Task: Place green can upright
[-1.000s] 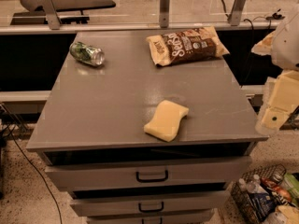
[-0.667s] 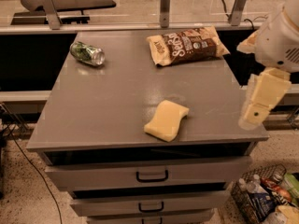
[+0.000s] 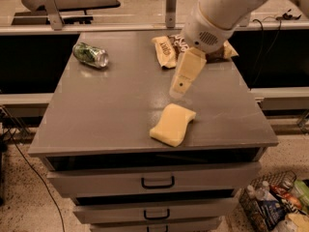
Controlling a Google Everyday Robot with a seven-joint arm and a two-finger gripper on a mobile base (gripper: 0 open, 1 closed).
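The green can [image 3: 90,55] is seen lying sideways, not yet grasped; the claw [image 3: 176,91], its width not discernible, is held over the tabletop [image 3: 111,110].

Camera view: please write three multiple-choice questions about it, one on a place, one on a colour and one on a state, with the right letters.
1. Where is the gripper?
A. down beside the drawers
B. over the table, just behind the sponge
C. at the back-left corner

2. What colour is the sponge?
A. yellow
B. blue
C. red

3. How is the green can?
A. standing upright
B. lying on its side
C. held in the gripper

Answers:
1 B, it hangs above the sponge's far edge.
2 A, it is pale yellow against the grey top.
3 B, its silver end faces sideways, at the back left.
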